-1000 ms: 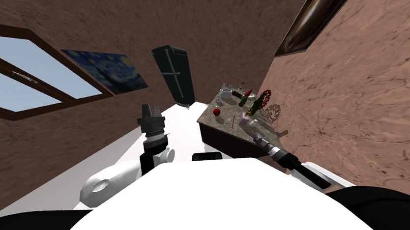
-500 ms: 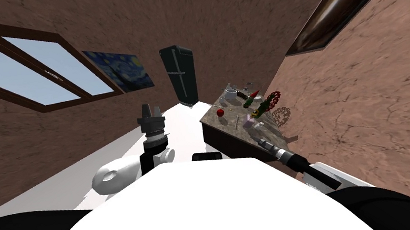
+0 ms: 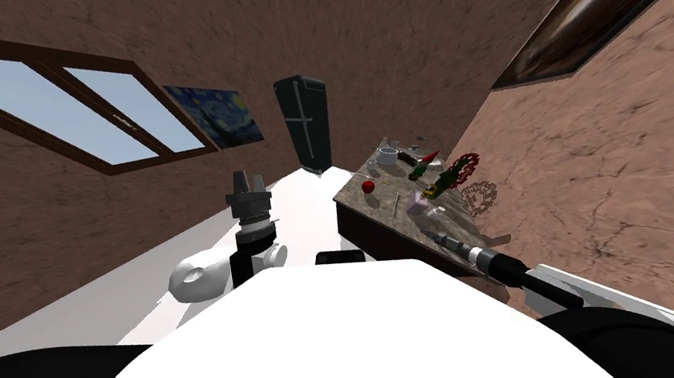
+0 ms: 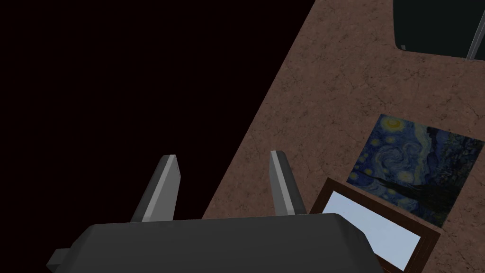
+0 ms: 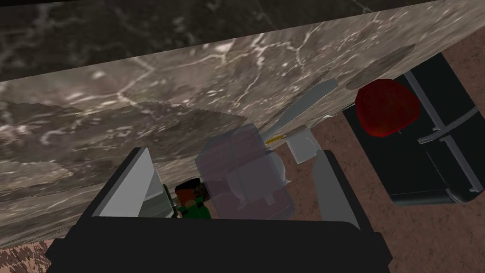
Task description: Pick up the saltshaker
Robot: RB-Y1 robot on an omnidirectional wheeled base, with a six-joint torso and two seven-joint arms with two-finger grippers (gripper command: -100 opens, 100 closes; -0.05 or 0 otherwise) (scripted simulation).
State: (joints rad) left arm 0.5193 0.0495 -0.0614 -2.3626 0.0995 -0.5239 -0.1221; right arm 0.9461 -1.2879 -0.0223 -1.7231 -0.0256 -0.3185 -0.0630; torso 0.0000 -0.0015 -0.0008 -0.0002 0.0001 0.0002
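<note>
The saltshaker (image 5: 246, 177) is a translucent pale grey thing on the marble table top (image 5: 142, 109). It sits beyond the spread fingers of my right gripper (image 5: 237, 185), and neither finger (image 5: 137, 182) presses it. In the head view my right gripper (image 3: 437, 235) reaches low over the near part of the table (image 3: 378, 205). My left gripper (image 3: 245, 183) is held up in front of my chest, left of the table, open and empty (image 4: 222, 182).
Beyond the shaker lie a grey knife (image 5: 303, 104), a small white cup (image 5: 303, 148) and a red apple (image 5: 387, 113). Green bottles (image 3: 440, 177), a pale purple block (image 3: 416, 205) and a white bowl (image 3: 387, 157) stand further along the table. A dark fridge (image 3: 306, 124) is at the far wall.
The whole head view has slid right, so I have turned or moved. My right arm stays over the near end of the table; the left arm is held as before.
</note>
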